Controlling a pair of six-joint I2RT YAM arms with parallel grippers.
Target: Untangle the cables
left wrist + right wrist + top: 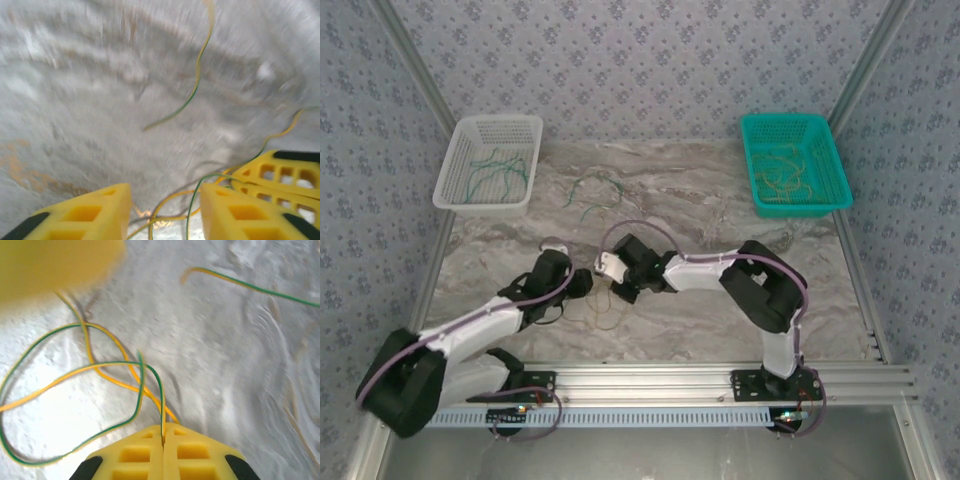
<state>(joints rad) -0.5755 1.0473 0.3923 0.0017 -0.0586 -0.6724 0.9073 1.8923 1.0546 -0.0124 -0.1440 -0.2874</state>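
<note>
Right tool (163,429), seen from its wrist camera: both yellow fingers are pressed flat together, and a single yellow-and-green strand of the cables (161,405) is pinched between their tips. From the pinch the strand rises, then curves off to the left into loose, overlapping loops that lie on the pale marbled desk (240,365). A separate strand crosses the upper right of that view.

Left tool (165,200), seen from its wrist camera: the fingers stand apart with a clear gap. Several strands run through this gap near the desk surface; whether they touch either finger cannot be told, as the view is blurred. One further strand (196,75) snakes away across the desk ahead.

Overhead view: the right tool (607,265) and left tool (582,283) meet near the middle of the desk (720,210), tips close together, with thin loops (607,312) lying just below them. A small loose cluster of strands (595,190) lies farther back. The white basket (480,203) at back left holds green strands; the teal basket (800,207) at back right holds tan ones.
</note>
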